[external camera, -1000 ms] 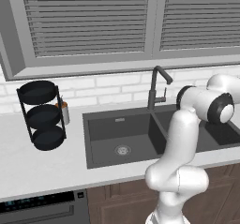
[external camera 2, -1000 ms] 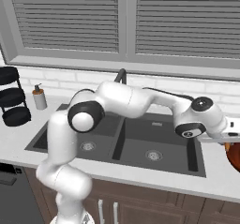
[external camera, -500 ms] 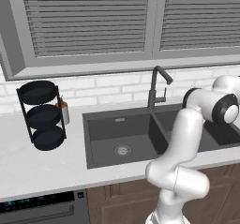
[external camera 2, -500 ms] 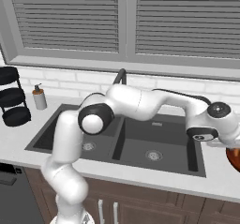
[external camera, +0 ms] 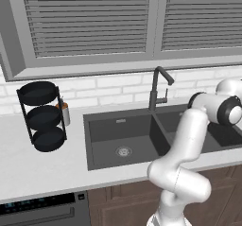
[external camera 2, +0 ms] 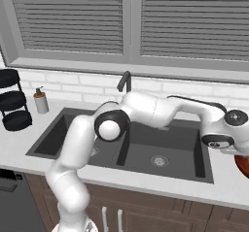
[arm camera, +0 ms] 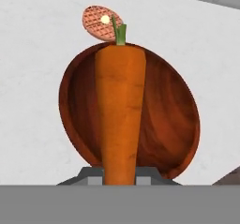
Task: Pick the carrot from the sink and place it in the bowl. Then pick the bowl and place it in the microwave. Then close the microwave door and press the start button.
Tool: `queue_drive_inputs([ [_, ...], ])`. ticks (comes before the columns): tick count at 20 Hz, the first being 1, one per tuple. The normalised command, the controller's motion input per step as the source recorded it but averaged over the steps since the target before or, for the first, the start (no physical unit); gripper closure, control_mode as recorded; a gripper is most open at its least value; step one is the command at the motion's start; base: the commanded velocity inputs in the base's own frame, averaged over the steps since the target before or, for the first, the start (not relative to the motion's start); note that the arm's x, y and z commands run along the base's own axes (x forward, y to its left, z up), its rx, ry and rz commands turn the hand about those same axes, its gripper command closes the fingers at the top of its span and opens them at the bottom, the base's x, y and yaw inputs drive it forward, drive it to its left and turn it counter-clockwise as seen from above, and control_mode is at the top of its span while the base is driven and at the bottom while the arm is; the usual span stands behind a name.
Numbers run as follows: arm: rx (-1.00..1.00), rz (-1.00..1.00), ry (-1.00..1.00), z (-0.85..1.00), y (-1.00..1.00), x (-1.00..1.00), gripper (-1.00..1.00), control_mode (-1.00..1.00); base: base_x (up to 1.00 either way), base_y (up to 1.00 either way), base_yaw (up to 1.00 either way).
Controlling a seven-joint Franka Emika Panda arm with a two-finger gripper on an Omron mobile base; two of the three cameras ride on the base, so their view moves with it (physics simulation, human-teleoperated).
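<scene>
In the hand view my gripper is shut on the carrot, which points away from the hand with its green stub at the far end. Directly beyond the carrot lies the reddish-brown bowl, empty, on the white counter. In the right base view the hand hangs past the right end of the sink, beside the bowl's rim at the picture's right edge. The sink also appears in the left base view, with the arm stretched across its right basin. The microwave and its door are out of view.
A small round waffle lies on the counter just beyond the bowl. The dark faucet stands behind the sink. At the left stand a black three-tier rack and a soap bottle.
The arm has swung further right, shifting the hand slightly at the counter's right end by the bowl. The carrot stays gripped.
</scene>
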Motion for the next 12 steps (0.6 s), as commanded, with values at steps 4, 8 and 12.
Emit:
queue_drive_inputs([
  [4,0.06,0.00,0.00,-0.21,-0.31,0.13,1.00,-1.00,0.00,0.00,0.00],
  [8,0.06,0.00,0.01,-0.26,-0.27,0.21,1.00,-1.00,0.00,0.00,0.00],
  [12,0.04,0.00,0.00,-0.26,-0.21,0.19,1.00,-1.00,0.00,0.00,0.00],
])
